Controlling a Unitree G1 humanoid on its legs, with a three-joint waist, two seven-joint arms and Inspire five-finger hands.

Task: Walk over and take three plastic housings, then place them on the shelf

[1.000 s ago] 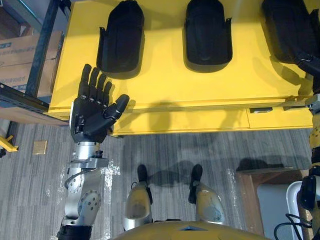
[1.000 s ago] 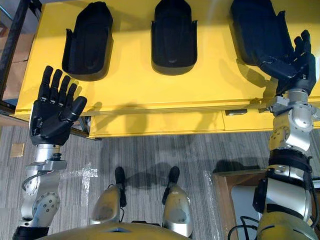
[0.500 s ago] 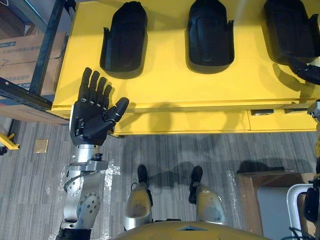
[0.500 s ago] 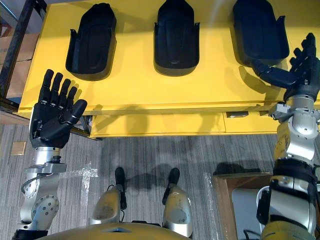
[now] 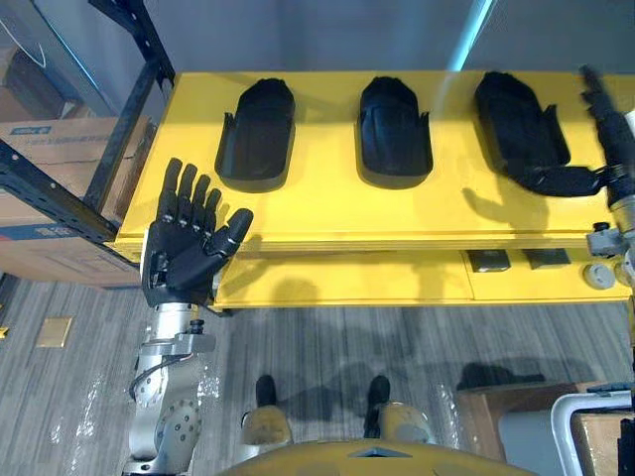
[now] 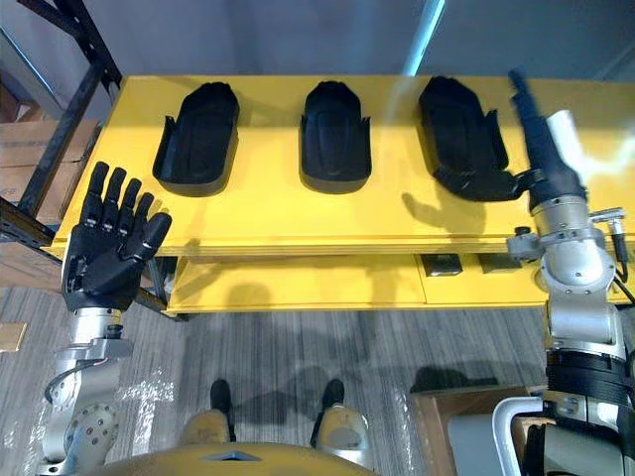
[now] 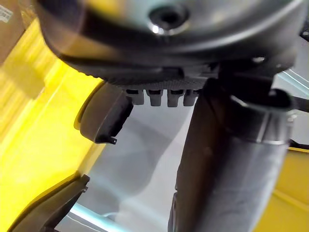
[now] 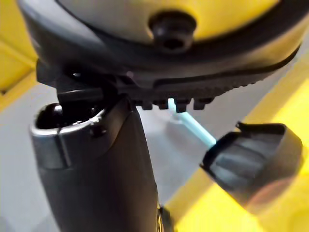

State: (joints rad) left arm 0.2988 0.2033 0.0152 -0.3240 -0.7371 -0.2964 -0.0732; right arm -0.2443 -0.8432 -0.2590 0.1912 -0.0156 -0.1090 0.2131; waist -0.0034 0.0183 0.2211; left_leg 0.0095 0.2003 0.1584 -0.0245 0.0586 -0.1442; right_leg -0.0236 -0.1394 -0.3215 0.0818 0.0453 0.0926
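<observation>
— Fingers (image 6: 524, 99) of the right hand (image 6: 548, 164) are straight and point far, holding nothing. Its thumb (image 6: 481, 184) is spread out to the left and lies at the near end of the right housing (image 6: 456, 129). I cannot tell whether it touches.

— Which way does that housing lie from them?

— To their left, just beside them. Its long axis runs near to far with the rounded end far, and it is slightly slanted, so the near end sits further right, toward the palm. The fingers run almost parallel to its right side.

— And the other two?

— The middle housing (image 6: 335, 134) and the left housing (image 6: 198, 137) lie in the same row, apart from each other, with their long axes also near to far. The left hand (image 6: 104, 263) is at the desk's near left corner with its fingers straight and spread. It is empty, nearer than the left housing and not touching it.

— Which arm goes first, then?

— The right one is plainly closer to its housing. I judge the fingers must come left over the shell's right wall to close against the thumb.

— What surrounds them?

— The yellow desk (image 6: 298, 220) carries all three. A dark rack (image 6: 62, 147) stands past its left edge, and a cardboard box (image 5: 60, 159) sits behind the rack.
</observation>
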